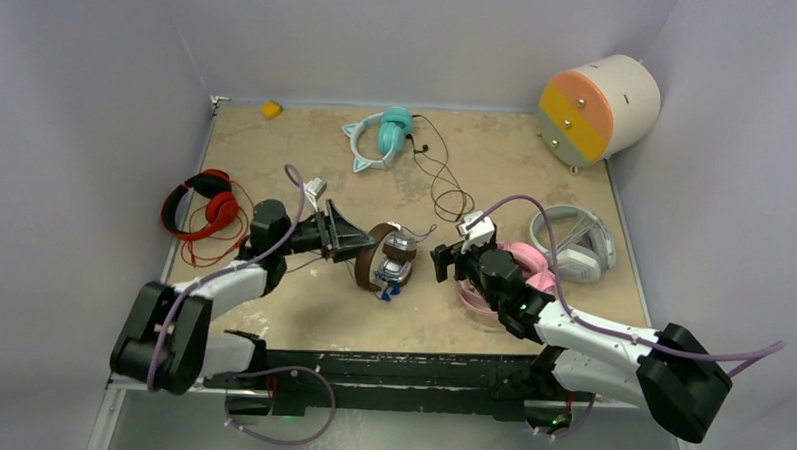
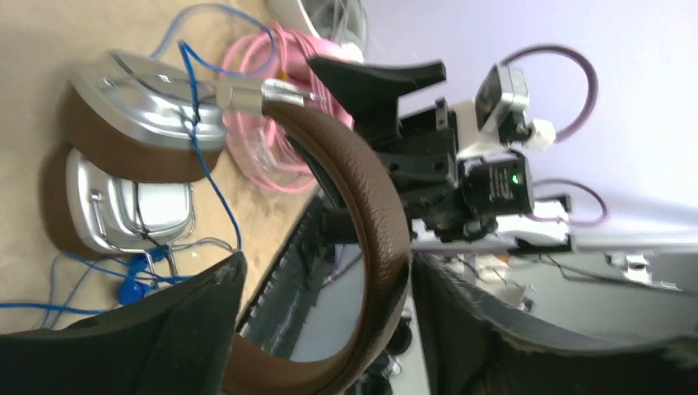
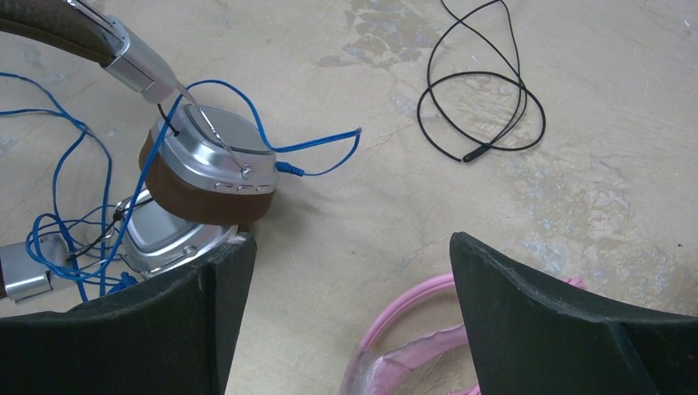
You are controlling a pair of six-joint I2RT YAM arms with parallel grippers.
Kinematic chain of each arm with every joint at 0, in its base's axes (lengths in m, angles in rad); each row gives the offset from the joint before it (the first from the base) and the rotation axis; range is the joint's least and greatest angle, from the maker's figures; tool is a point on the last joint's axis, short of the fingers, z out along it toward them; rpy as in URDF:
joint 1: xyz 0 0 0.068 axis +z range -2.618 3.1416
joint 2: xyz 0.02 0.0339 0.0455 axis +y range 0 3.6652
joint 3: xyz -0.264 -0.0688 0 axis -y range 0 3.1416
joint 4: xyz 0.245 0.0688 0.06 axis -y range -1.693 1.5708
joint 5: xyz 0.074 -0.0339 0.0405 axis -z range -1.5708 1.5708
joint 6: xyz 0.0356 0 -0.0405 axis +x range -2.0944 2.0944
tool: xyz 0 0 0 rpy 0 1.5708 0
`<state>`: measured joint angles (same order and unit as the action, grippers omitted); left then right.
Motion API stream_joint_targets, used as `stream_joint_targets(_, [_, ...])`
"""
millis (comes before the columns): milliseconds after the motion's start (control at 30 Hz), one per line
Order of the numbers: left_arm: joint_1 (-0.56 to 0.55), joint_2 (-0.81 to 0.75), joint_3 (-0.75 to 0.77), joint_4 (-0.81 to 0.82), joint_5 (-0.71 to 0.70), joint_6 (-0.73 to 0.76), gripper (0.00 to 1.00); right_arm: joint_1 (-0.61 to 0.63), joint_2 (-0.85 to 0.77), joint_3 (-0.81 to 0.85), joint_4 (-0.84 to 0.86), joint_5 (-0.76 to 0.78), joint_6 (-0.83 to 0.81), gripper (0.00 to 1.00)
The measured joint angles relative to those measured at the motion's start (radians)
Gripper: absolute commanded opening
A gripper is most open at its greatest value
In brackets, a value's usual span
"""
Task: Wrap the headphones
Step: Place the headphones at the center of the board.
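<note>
The brown headphones [image 1: 381, 256] with silver cups [image 2: 148, 103] lie mid-table, their blue cord [image 3: 66, 234] loose in loops around the cups. My left gripper [image 1: 352, 241] is open, with the brown headband [image 2: 370, 197] between its fingers, against the right finger [image 2: 494, 346]. My right gripper [image 1: 441, 262] is open and empty, low over the table just right of the cups [image 3: 210, 169]. The pink headphones [image 1: 521, 264] lie under my right arm and also show in the right wrist view [image 3: 411, 329]. The grey-white headphones [image 1: 574, 241] lie at the right.
Teal cat-ear headphones [image 1: 383, 134] with a black cable [image 1: 446, 187] lie at the back. Red headphones [image 1: 203, 208] lie at the left edge. A small yellow object [image 1: 270, 108] sits at the back left. A pastel cylinder [image 1: 597, 107] leans in the back right corner.
</note>
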<state>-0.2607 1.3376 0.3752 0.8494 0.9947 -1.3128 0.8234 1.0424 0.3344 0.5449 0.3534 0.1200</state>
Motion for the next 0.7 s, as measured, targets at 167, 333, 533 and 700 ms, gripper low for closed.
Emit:
stream_joint_targets(167, [0.006, -0.233, 0.124, -0.542, -0.228, 0.324, 0.99, 0.0, 0.006, 0.0, 0.0, -0.003, -0.002, 0.89])
stream_joint_targets(333, [0.008, -0.415, 0.185, -0.843, -0.49, 0.504, 0.99, 0.0, 0.014, 0.0, 0.001, -0.005, -0.001, 0.89])
stream_joint_targets(533, [0.01, -0.401, 0.167, -0.991, -0.556, 0.548, 0.99, 0.0, 0.014, 0.0, 0.002, -0.04, -0.004, 0.8])
stream_joint_targets(700, [0.01, -0.5, 0.137, -1.062, -0.608, 0.547, 0.99, 0.0, 0.016, 0.0, 0.024, -0.142, -0.023, 0.77])
